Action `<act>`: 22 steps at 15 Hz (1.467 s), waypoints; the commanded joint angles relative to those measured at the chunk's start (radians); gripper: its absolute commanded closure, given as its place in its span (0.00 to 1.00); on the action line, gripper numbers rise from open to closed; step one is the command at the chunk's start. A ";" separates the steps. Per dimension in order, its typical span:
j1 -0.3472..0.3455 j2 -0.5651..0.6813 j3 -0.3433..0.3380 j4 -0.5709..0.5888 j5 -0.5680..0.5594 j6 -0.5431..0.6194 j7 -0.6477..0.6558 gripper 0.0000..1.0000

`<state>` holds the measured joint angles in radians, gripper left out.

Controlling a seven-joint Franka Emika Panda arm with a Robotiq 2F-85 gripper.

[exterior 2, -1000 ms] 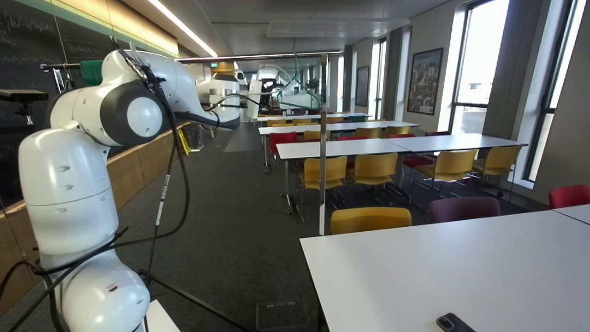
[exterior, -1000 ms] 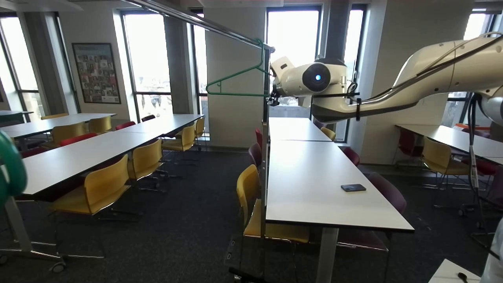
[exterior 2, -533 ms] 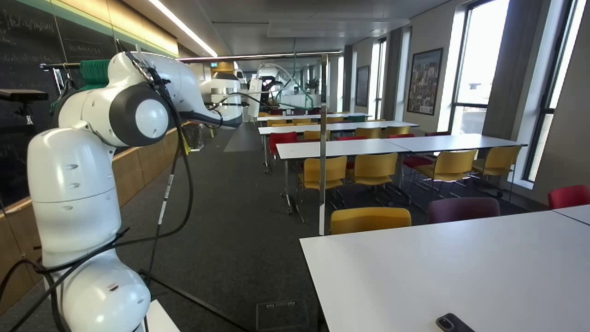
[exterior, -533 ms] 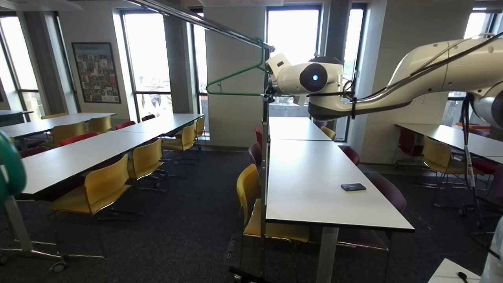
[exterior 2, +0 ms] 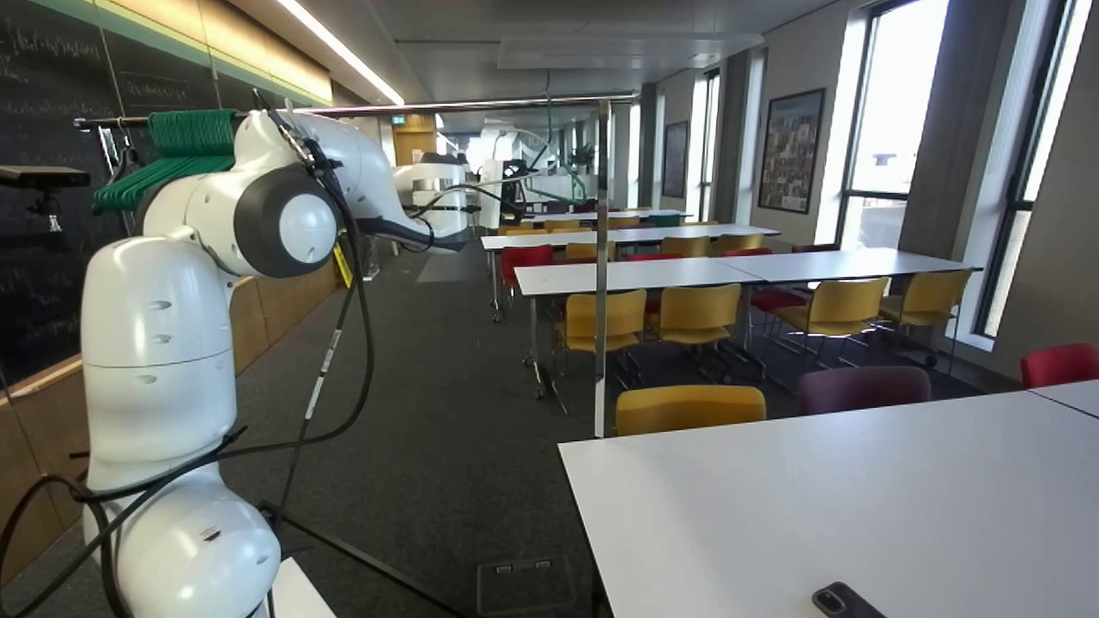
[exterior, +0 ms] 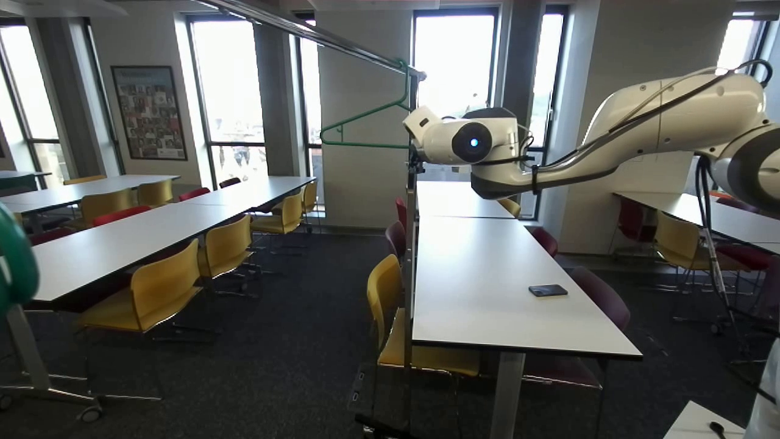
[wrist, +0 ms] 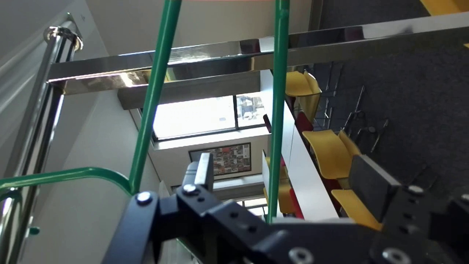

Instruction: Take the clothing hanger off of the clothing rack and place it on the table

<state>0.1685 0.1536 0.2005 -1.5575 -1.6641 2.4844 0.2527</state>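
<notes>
The green clothing hanger (exterior: 365, 144) hangs by its hook near the end of the clothing rack's grey bar (exterior: 317, 38). It also shows in an exterior view (exterior 2: 577, 182), partly hidden behind the gripper. My gripper (exterior: 416, 160) is at the hanger's near lower corner. In the wrist view the gripper (wrist: 289, 174) is open. The hanger's lower bar (wrist: 280, 73) runs between the fingers (wrist: 204, 170), apart from both in the picture; its sloping arm passes outside the left one. The rack's upright (wrist: 220, 60) crosses beyond. The white table (exterior: 475, 274) stands below the gripper.
A phone (exterior: 548, 291) lies on the table. The rack's slim upright (exterior 2: 601, 300) stands along the table's edge. A bunch of green hangers (exterior 2: 193, 154) hangs farther along the rack, beside the arm. Yellow chairs (exterior: 385, 289) stand by the table.
The arm has moved toward the hanger and slightly down, to the left in an exterior view. The gripper now overlaps the hanger's corner more. The hanger hangs in nearly the same place.
</notes>
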 commanded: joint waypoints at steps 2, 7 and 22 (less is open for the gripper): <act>0.017 0.073 -0.025 0.104 -0.100 0.008 -0.050 0.00; 0.014 0.105 -0.006 0.154 -0.183 0.008 -0.033 0.00; 0.028 0.171 0.001 0.228 -0.095 -0.026 -0.008 0.58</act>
<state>0.1899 0.2995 0.1961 -1.3784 -1.7779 2.4795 0.2425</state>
